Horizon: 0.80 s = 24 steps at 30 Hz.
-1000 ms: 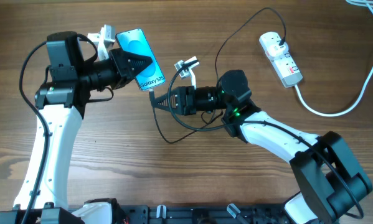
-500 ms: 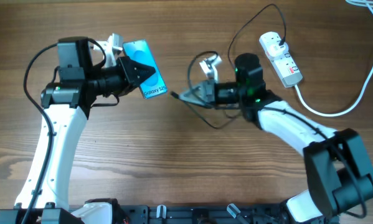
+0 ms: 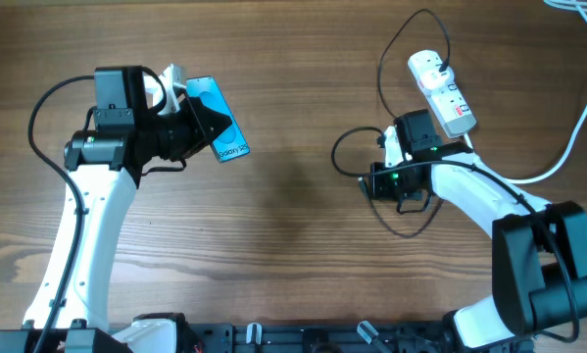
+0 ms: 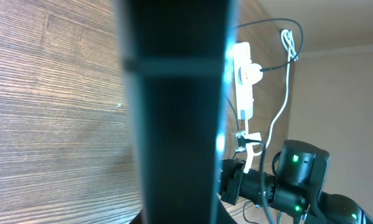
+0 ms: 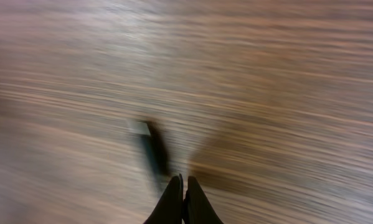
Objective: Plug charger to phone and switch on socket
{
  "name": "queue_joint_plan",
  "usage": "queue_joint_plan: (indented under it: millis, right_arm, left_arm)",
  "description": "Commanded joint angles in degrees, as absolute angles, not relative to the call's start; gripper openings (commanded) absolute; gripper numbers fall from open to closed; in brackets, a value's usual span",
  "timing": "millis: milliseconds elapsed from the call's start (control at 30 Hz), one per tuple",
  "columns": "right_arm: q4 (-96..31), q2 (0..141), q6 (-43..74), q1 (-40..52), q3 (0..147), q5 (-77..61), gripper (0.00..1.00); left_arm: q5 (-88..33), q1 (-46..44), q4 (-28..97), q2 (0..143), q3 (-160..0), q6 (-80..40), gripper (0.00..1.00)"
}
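Note:
My left gripper [image 3: 200, 126] is shut on the phone [image 3: 220, 120], light blue with black lettering, and holds it tilted above the table at the upper left. In the left wrist view the phone [image 4: 174, 112] is a dark upright band filling the middle. My right gripper [image 3: 379, 182] is at the middle right, far from the phone. Its fingers [image 5: 183, 186] are closed in a blurred view, with a dark piece of the charger [image 5: 154, 149] reaching out from the tips. The black charger cable [image 3: 336, 157] loops beside it and runs up to the white socket [image 3: 442, 93].
A thick white cord [image 3: 558, 157] runs from the socket to the right edge of the table. The socket [image 4: 242, 81] and my right arm [image 4: 286, 180] show behind the phone in the left wrist view. Bare wood lies between the two arms.
My right gripper has drawn back to the right, from just beside the phone toward the socket, taking the cable with it. My left gripper has shifted the phone slightly down.

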<state>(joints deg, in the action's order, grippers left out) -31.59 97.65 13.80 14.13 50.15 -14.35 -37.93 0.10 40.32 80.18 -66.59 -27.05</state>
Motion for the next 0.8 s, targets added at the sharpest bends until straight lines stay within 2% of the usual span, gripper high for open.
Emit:
queue_joint_plan:
  millis: [0,33,100,133,200,433,600,700,767]
  right_arm:
    - [-33.19,98.02,10.46,16.1,50.39,-3.49,0.04]
    - [-33.58,98.02,10.44,16.71,50.39,-2.98,0.04]
    - [-33.65,98.02,10.44,17.39,50.39,-1.37,0.16]
    - [-32.95,98.02,10.13,17.45,50.39,-1.32,0.25]
    - [-31.14,98.02,7.73,17.45,50.39,-2.92,0.31]
    - [-26.17,98.02,2.31,17.45,50.78,-4.19,0.32]
    - [-29.89,98.02,1.32,17.45,55.42,-8.4,0.31]
    - [-31.0,98.02,-4.12,17.45,56.01,-16.38,0.31]
    - [-32.36,98.02,-4.43,17.45,55.96,-16.97,0.32]
  left_arm:
    - [-37.82,0.1,40.21,79.72,-66.32,-25.71,0.04]
    - [-37.82,0.1,40.38,79.72,-66.32,-25.71,0.04]
    - [-37.82,0.1,40.58,79.72,-66.32,-25.71,0.04]
    - [-37.82,0.1,40.6,79.72,-66.32,-25.71,0.04]
    - [-37.82,0.1,40.6,79.72,-66.32,-25.69,0.04]
    - [-37.82,0.1,40.6,79.72,-66.32,-25.67,0.04]
    - [-37.8,0.1,40.58,79.72,-66.32,-25.67,0.04]
    - [-37.8,0.1,40.58,79.72,-66.32,-25.67,0.04]
    - [-37.8,0.1,40.6,79.72,-66.32,-25.69,0.04]
